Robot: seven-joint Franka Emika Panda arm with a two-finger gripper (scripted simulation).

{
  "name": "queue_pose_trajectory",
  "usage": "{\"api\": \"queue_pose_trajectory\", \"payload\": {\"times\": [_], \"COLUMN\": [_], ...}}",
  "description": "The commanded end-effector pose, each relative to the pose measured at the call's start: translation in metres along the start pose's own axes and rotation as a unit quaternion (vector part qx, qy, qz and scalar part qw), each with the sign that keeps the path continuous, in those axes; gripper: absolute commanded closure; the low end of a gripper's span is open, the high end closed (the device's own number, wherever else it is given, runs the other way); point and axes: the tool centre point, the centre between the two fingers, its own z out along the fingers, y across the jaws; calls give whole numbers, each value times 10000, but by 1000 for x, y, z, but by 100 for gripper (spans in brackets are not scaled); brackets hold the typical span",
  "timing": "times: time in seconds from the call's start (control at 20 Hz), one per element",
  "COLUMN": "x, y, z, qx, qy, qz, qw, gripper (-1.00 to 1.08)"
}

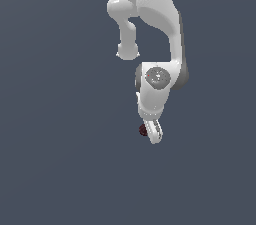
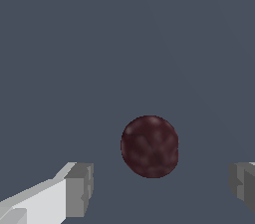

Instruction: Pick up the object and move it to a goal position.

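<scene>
Now we are looking past our own fingertips [image 2: 79,190] first: the gripper [image 2: 159,188] is standing wide open with nothing held, one grey pad on either side of the ball [image 2: 149,146] and clear daylight between each pad and it. Just beyond the pads, the ball is sitting roughly midway between them, a dark maroon sphere with a mottled surface, resting on the plain grey ground [image 2: 124,34]. We are judging it to be light and rigid, but round and smooth enough to roll or squirt out, so we are aiming to close across its widest middle. Farther off, in the exterior view, the ball [image 1: 142,129] is peeking out just beside the gripper [image 1: 154,134], under the white arm [image 1: 155,14].
</scene>
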Motion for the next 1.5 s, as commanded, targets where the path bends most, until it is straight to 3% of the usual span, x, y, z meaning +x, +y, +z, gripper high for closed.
{"api": "queue_pose_trajectory", "payload": {"times": [0.0,0.85,0.9,1.45], "x": [0,0,0,0], "y": [0,0,0,0], "z": [0,50,50,50], "qx": [0,1,1,1], "qy": [0,2,2,2], "qz": [0,23,23,23], "qw": [10000,10000,10000,10000], "gripper": [-92,-92,108,108]}}
